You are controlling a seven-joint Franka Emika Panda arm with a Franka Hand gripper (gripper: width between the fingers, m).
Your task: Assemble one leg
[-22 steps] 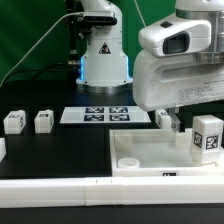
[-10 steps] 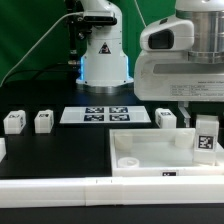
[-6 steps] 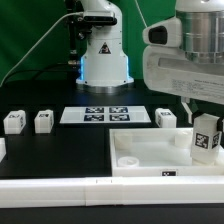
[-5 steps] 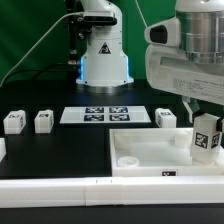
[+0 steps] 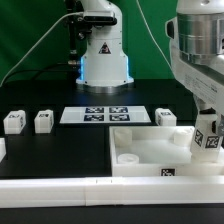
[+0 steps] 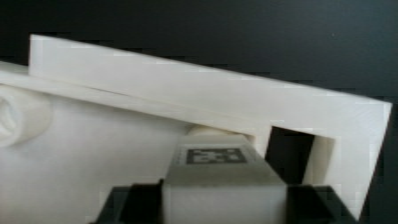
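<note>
Because the leg [image 5: 211, 137] has to seat in a corner of the tray [image 5: 150, 150], you see the gripper [image 6: 217, 192] clamped on it, tilted over the tray's corner on the exterior view's right.

In the exterior view, my gripper [image 5: 209, 128] sits at the picture's right edge, and my own housing covers most of my fingers; the closure on the leg [image 5: 211, 138] cannot be confirmed from that view. The leg's tag is visible just inside the same edge. The wrist view shows only the tips of my fingers [image 6: 134, 205], cropped by the picture's border. The leg [image 6: 219, 178] there is blurred, its lower end clear of my fingers; its tag pattern is too soft to read. The tray-like piece [image 6: 214, 85] is also blurred, and the contact between leg and socket is possibly seated but not discernible. A small block [image 5: 2, 149] at the exterior view's left edge is cropped.
</note>
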